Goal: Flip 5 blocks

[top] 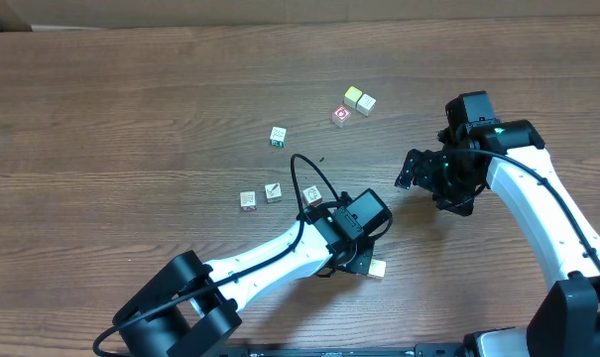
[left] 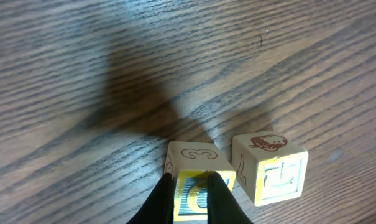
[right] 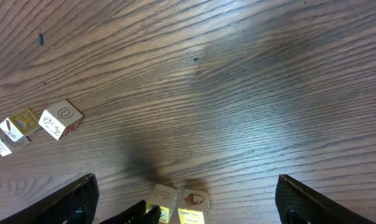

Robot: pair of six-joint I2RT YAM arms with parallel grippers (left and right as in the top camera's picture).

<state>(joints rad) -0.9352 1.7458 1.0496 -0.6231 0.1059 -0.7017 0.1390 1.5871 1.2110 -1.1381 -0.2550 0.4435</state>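
Observation:
Two pale wood blocks lie side by side under my left arm. One shows a "3" (left: 197,154); the other shows a brown picture (left: 270,168). Each has a yellow framed face turned toward the left wrist camera. My left gripper (left: 192,186) has its fingers almost together, and the tips rest against the yellow face of the "3" block. Overhead, only the picture block (top: 377,268) shows beside the left gripper (top: 356,258). Three more pale blocks (top: 273,191) sit to the left. My right gripper (right: 188,208) stands wide open with nothing between its fingers, off to the right (top: 412,174).
A green-marked cube (top: 278,136), a red-framed cube (top: 341,115) and a yellow-topped pair (top: 357,99) lie farther back. The right wrist view shows the two near blocks (right: 192,200) below it and other cubes (right: 60,118) at its left edge.

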